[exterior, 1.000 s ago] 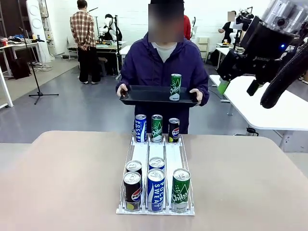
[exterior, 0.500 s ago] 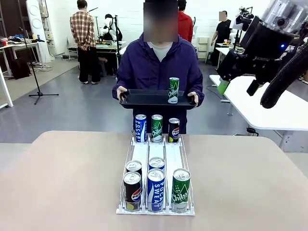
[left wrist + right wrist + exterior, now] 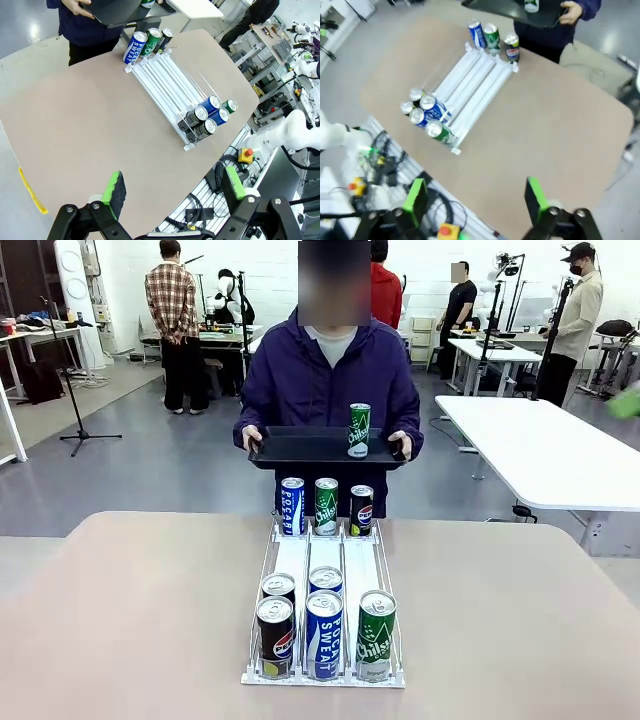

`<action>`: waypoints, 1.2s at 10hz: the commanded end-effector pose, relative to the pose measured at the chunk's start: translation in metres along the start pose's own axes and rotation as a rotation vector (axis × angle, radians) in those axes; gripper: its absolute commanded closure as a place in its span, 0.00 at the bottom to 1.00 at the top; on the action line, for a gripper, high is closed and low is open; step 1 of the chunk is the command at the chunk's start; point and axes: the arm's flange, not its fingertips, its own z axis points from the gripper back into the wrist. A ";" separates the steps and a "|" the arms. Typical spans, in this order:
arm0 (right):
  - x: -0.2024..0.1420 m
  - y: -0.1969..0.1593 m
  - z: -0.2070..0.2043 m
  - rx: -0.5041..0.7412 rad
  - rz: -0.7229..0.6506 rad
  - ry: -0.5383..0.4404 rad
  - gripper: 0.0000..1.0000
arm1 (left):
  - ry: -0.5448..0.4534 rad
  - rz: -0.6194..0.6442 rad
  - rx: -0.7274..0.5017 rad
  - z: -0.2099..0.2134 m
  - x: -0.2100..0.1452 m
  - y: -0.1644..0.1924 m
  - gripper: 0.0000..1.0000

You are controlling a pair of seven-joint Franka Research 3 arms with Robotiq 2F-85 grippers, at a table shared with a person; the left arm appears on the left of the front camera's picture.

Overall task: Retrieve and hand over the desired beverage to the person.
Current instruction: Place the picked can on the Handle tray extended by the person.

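The person (image 3: pixel 330 370) in a purple jacket stands at the table's far side, holding a black tray (image 3: pixel 300 448) with both hands. A green can (image 3: pixel 359 430) stands upright on that tray. On the tan table, a white wire rack (image 3: pixel 325 560) holds black, blue and green cans at its near end (image 3: pixel 324 633) and three more at its far end (image 3: pixel 326 506). My left gripper (image 3: pixel 175 185) hangs open high above the table, well off from the rack (image 3: pixel 170 85). Also high up and open, my right gripper (image 3: pixel 475 195) looks down on the rack (image 3: pixel 470 85) and the tray (image 3: pixel 510 10).
A long white table (image 3: pixel 540 450) stands to the right behind the person. Other people and a stand (image 3: pixel 75 390) are farther back. Cables and a red button (image 3: pixel 245 152) lie beyond the table's near edge. Bare tabletop (image 3: pixel 130 610) flanks the rack.
The right arm, which filled the upper right of the front view, has swung out of it. The person has shifted the tray slightly left and nearer.
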 end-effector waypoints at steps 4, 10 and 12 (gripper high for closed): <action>-0.021 -0.035 0.041 0.062 -0.104 -0.055 0.00 | -0.006 -0.018 -0.015 0.002 -0.001 0.001 0.00; -0.027 -0.038 0.044 0.048 -0.100 -0.067 0.00 | -0.006 -0.018 -0.015 0.002 -0.001 0.001 0.00; -0.027 -0.038 0.044 0.048 -0.100 -0.067 0.00 | -0.006 -0.018 -0.015 0.002 -0.001 0.001 0.00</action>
